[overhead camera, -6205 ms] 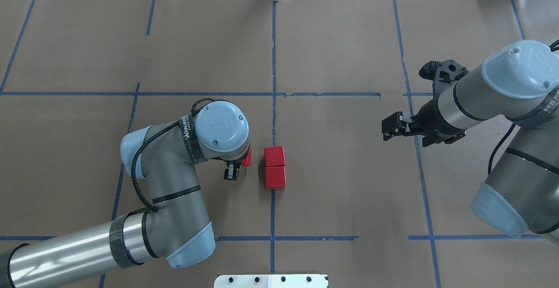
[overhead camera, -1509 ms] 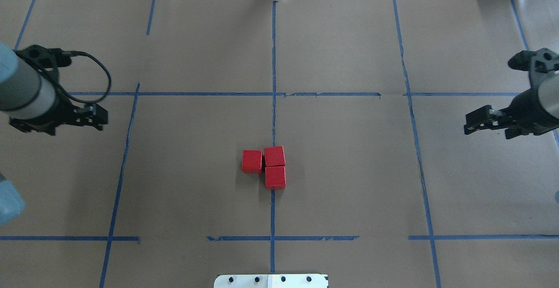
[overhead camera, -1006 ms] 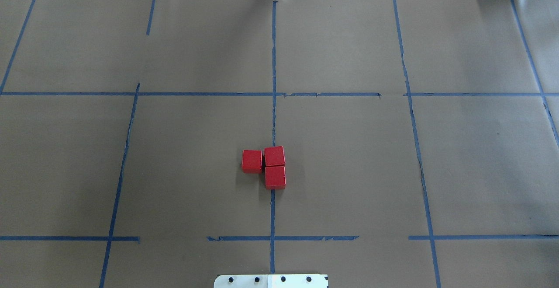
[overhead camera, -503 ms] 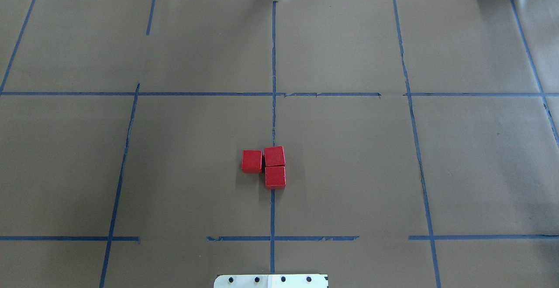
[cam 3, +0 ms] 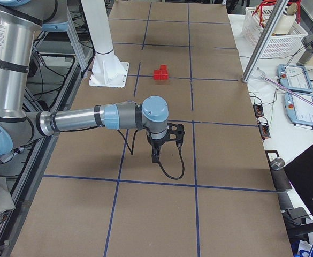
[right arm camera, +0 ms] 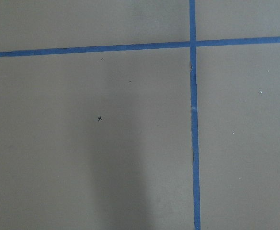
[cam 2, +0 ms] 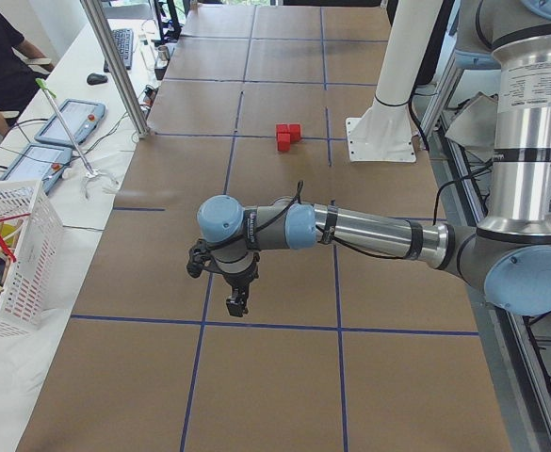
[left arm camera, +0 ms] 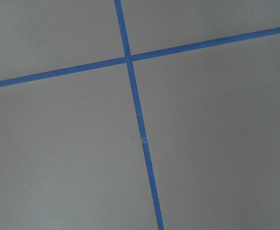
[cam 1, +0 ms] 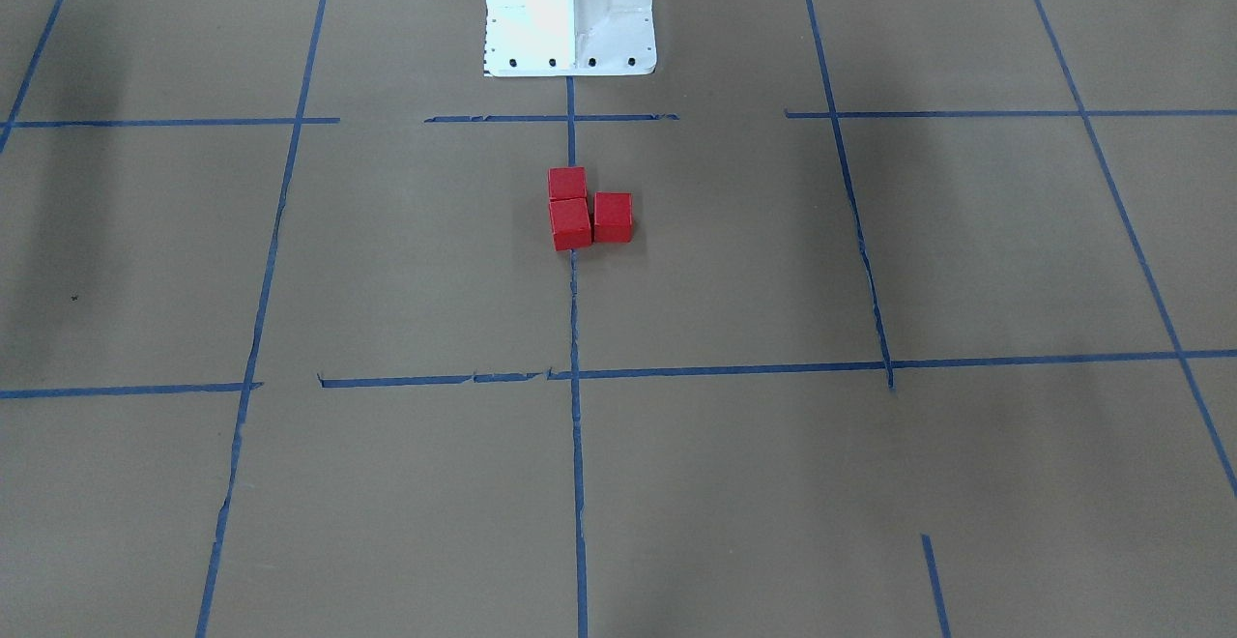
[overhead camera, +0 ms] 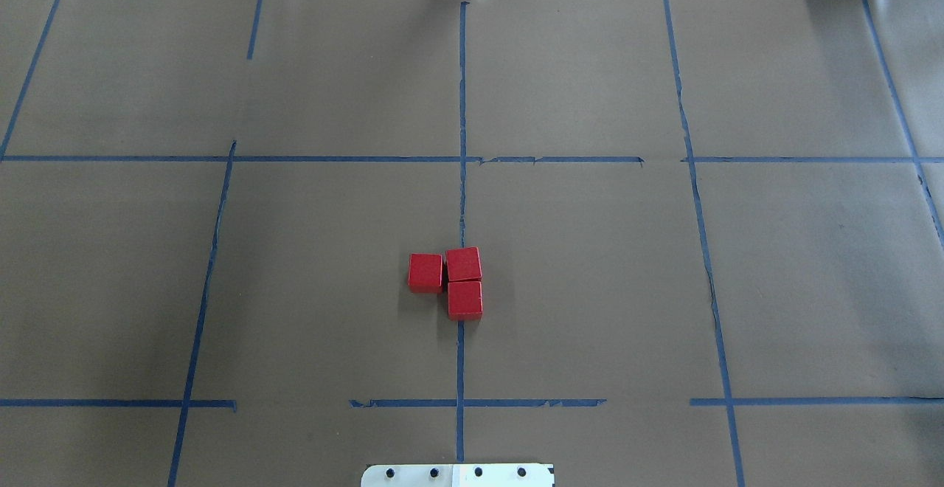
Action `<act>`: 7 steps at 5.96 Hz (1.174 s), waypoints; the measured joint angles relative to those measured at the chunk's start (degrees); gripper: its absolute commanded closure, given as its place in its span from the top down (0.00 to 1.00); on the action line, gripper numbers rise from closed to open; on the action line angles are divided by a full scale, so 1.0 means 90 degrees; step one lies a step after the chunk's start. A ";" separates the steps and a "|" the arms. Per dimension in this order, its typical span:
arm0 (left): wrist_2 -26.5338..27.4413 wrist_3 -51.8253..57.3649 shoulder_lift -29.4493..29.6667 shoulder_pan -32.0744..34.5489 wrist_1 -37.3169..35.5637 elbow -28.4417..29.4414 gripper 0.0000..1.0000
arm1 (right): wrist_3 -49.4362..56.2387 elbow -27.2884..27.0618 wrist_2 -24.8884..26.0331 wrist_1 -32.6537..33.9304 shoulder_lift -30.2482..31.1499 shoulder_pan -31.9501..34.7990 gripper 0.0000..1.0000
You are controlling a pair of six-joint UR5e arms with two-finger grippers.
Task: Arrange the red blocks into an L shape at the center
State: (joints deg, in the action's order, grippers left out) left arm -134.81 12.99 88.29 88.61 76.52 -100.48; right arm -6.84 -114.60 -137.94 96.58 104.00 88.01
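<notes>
Red blocks (overhead camera: 464, 266): sat untouched as a three-cube L on the centre tape line (overhead camera: 462, 140) mid-table, corner cube touching one toward the base plate (overhead camera: 457, 475) and one on the robot's left, same as half a second back. Saw both arms gone from the overhead view after hanging at its edges a moment before; found left gripper (cam 2: 237, 303) and right gripper (cam 3: 155, 157) parked over bare paper well apart from the cubes, could not tell whether spread or pressed together. Judged the L done, bar maybe squaring the slightly offset left cube.
</notes>
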 measured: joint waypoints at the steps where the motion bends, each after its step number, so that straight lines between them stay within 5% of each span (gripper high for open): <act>1: -0.0001 -0.0016 -0.0003 0.0002 0.0000 -0.0019 1.00 | -0.0001 -0.0004 -0.0004 0.0105 0.0003 0.0003 1.00; 7: 0.0005 -0.0037 0.0021 0.0008 -0.0006 -0.0040 1.00 | -0.0011 0.0026 -0.0005 0.0148 0.0045 0.0006 1.00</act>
State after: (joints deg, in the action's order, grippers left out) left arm -134.76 12.65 88.48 88.68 76.47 -100.84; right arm -6.94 -114.37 -137.99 97.91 104.40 88.07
